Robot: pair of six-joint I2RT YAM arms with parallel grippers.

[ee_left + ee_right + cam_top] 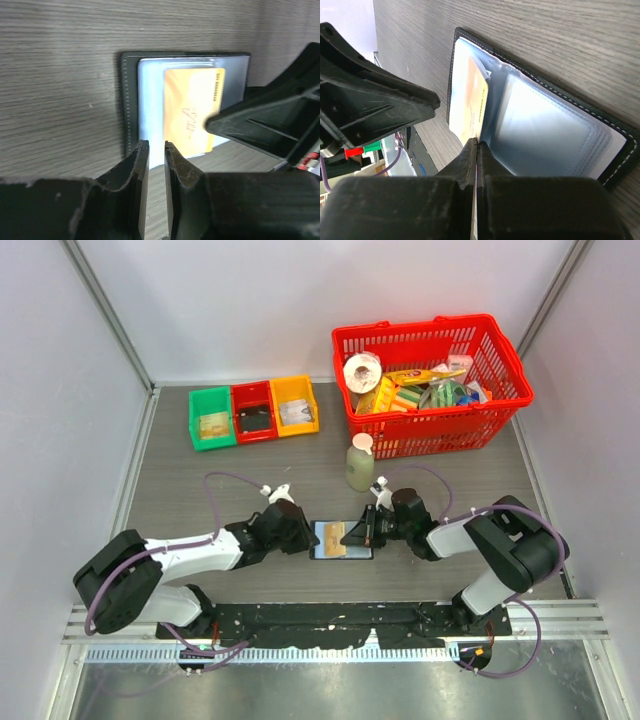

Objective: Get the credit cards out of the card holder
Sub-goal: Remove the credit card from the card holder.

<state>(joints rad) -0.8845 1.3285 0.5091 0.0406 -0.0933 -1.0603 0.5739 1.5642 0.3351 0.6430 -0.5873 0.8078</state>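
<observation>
The black card holder [362, 552] lies open on the table between both grippers, its pale blue-grey sleeves up. In the left wrist view its stitched black edge [129, 100] shows. A yellow-orange credit card [192, 107] sticks partly out of a sleeve and also shows in the right wrist view [470, 107]. My right gripper [477, 143] is shut on that card's edge; it also shows in the top view [354, 534]. My left gripper [156, 145] stands at the holder's left edge, jaws a narrow gap apart with nothing between them; it also shows in the top view [306, 537].
A pale green bottle [360, 464] stands just behind the grippers. A red basket [440, 422] with groceries is at the back right. Green [212, 418], red [253, 412] and orange [295, 405] trays sit at the back left. Walls enclose the table.
</observation>
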